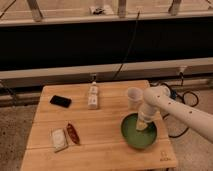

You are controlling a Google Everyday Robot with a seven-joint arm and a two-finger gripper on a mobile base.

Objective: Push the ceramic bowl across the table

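One gripper (pixel 142 125) rests inside the ceramic bowl (pixel 130 136) (whether clamped, I cannot tell) on the table (pixel 100 125).

Warm, yellowish light spreads evenly over the rectangular light-wood plank table (pixel 100 132), and its top is the brightest patch in view. Behind it the wide black wall band (pixel 70 45) reads deep and dim, almost without detail. The white robot arm (pixel 175 107) catches light along its upper side. The pale gripper (pixel 142 125) sits low inside the wide, shallow green ceramic bowl (pixel 129 137), where the shade looks darker around it. The speckled floor (pixel 15 125) lies murky.
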